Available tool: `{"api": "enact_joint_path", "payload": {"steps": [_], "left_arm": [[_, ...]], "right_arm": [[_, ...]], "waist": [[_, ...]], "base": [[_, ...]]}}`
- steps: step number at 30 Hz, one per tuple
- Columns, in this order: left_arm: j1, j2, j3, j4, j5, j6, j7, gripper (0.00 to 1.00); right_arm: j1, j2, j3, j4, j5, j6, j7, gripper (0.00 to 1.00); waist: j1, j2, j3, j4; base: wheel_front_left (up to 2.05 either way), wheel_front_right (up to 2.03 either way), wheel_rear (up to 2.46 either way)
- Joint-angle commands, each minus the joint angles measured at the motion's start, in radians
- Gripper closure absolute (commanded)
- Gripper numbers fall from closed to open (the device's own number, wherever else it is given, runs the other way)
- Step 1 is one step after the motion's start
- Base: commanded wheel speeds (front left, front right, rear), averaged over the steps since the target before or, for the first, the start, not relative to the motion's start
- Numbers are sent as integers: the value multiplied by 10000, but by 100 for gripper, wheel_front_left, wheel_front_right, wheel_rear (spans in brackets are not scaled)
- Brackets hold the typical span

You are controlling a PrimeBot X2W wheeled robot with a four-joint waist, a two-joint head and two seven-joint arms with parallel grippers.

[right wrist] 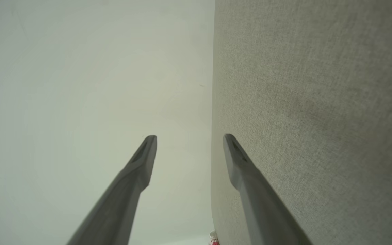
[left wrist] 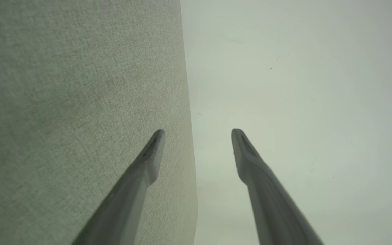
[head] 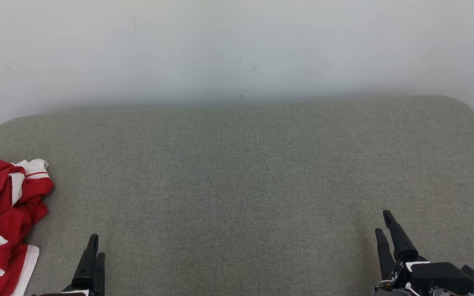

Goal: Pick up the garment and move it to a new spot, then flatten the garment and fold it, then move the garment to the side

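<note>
You see the red-and-white garment (head: 2, 213) crumpled at the left edge of the grey cushion (head: 237, 164), your left gripper (head: 97, 245) and right gripper (head: 382, 222) both spread wide, holding nothing.

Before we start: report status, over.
Left end effector open, empty. Right end effector open, empty. Garment crumpled, untouched, left edge of grey cushion. Nothing in the way.

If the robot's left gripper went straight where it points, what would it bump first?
Probably the white wall: the left gripper points along the grey padded surface with nothing in its line. The red garment lies off to its left.
</note>
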Motion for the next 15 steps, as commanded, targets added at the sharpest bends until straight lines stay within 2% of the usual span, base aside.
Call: {"api": "enact_joint_path", "payload": {"steps": [1,7,15], "left_arm": [[-142,52,-13,-156,205,-23,-125,0],[-105,49,31,-179,1076,-26,-419,0],[-58,62,-23,-273,2972,-30,-780,0]], "right_arm": [[-186,-87,121,-191,-206,29,-132,0],[-256,-314,470,-106,-892,33,-493,0],[-314,-307,422,-4,-2649,39,-853,0]], "waist": [[0,0,5,1],[0,0,25,0],[0,0,60,-11]], "base": [[0,0,0],[0,0,0],[0,0,0]]}}
